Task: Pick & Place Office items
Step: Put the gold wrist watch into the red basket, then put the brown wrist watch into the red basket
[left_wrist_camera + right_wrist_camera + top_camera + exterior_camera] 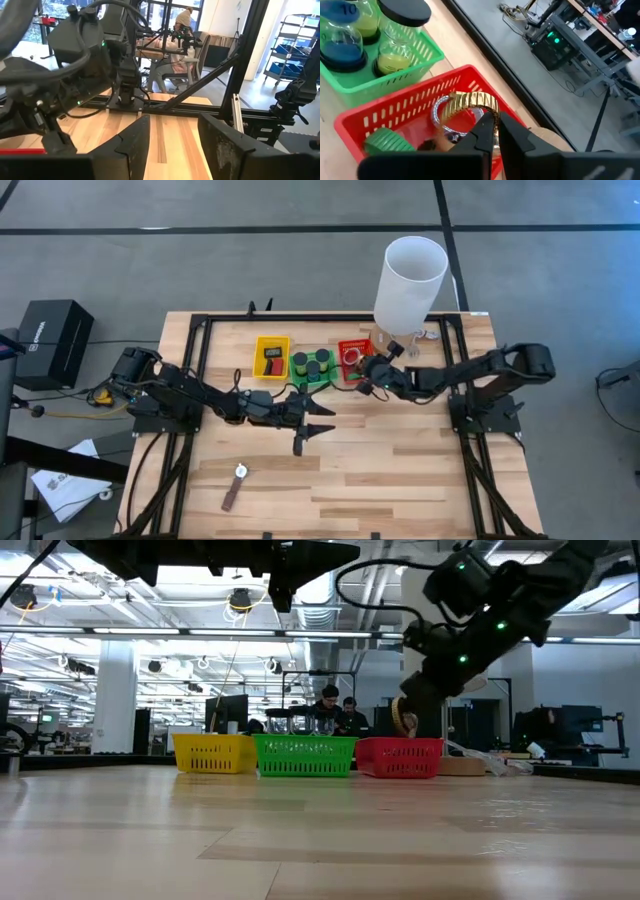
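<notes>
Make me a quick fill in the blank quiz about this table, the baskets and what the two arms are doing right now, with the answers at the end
1. The right gripper holds a gold watch band over the ____ basket.
2. The jars with black lids stand in the ____ basket.
3. The left gripper's fingers stand ____, with nothing between them.
4. In the high view, the yellow basket sits on the green one's ____ side.

Missing words: red; green; open; left

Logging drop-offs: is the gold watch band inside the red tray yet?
Not yet: the right claw grips the gold metal watch band above the red plastic tray.
</notes>
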